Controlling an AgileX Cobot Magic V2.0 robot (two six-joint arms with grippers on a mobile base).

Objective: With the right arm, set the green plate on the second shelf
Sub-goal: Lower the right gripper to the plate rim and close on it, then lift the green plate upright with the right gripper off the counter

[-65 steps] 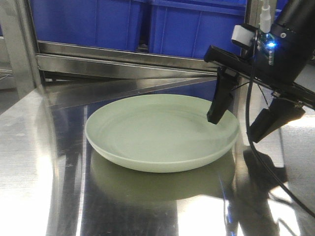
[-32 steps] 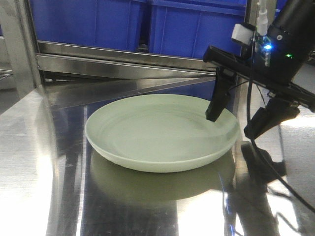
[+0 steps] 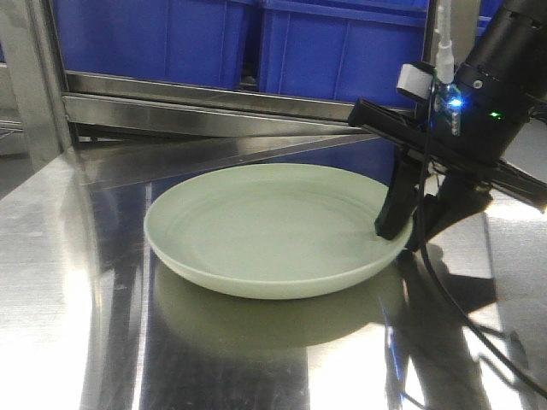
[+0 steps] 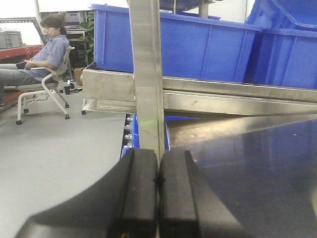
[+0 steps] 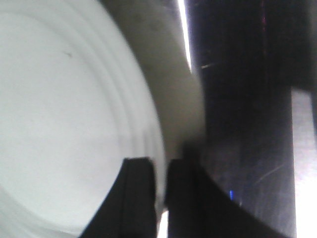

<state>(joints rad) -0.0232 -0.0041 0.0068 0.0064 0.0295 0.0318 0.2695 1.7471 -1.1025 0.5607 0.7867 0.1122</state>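
Note:
The pale green plate (image 3: 265, 226) lies flat on the shiny steel tabletop (image 3: 77, 282). My right gripper (image 3: 411, 229) reaches down over the plate's right rim, with one finger inside the rim and one outside, shut on it. The right wrist view shows the plate (image 5: 64, 109) filling the left side, its edge pinched in my right gripper (image 5: 161, 196). The steel rail behind the plate is the edge of the shelf that holds the blue bins, and it also appears in the left wrist view (image 4: 228, 101). My left gripper (image 4: 158, 181) is shut on nothing, off to the left by the rack post.
Big blue bins (image 3: 333, 47) stand on the shelf edged by the rail. A steel upright post (image 4: 146, 74) rises just ahead of the left gripper. A black cable (image 3: 453, 307) trails from the right arm. A person (image 4: 47, 54) sits on a chair at far left.
The right gripper has dropped lower and its two fingers have come together on the plate's right rim. The plate has shifted slightly to the left.

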